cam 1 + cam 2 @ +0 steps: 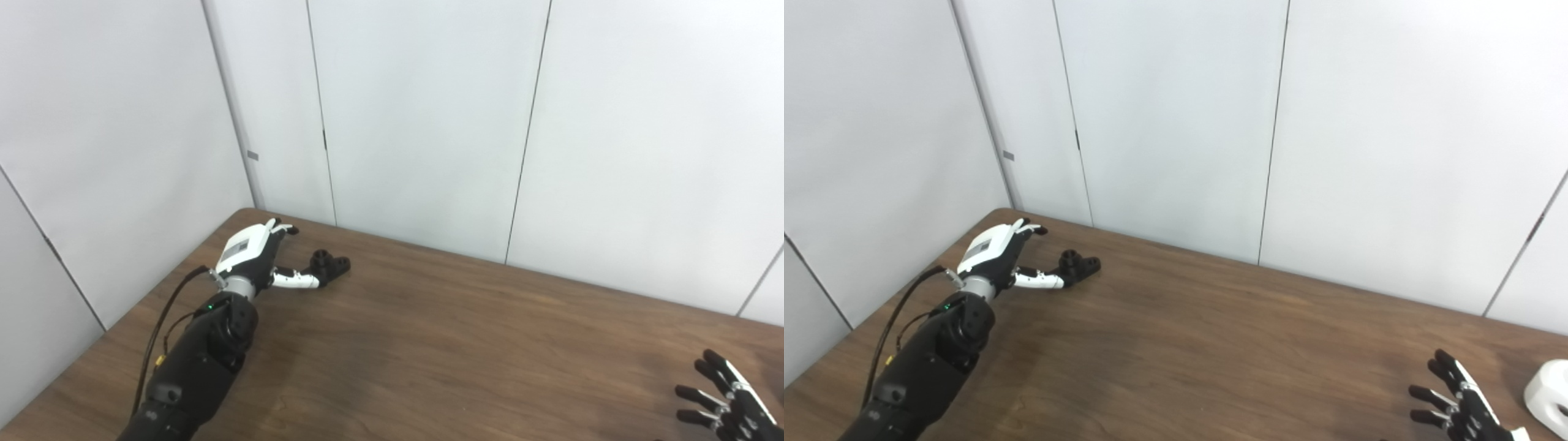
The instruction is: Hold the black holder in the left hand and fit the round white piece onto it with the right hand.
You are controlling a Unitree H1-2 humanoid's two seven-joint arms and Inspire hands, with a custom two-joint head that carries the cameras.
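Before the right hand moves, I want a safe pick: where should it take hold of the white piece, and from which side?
Probably across its rounded outer wall, coming from the left, where the right hand waits, fingers spread. The white piece lies on the table, partly cut off at the picture's edge, so its far side is unseen.

The left arm reached far forward from the lower left, its hand [254, 251] turned back-upward, thumb stretched out to the right and the fingers [283, 229] curled slightly ahead, apart, closed on nothing visible. The right hand [1461, 401] showed only at the lower right edge, fingers [1445, 367] spread and pointing up-left, holding nothing.
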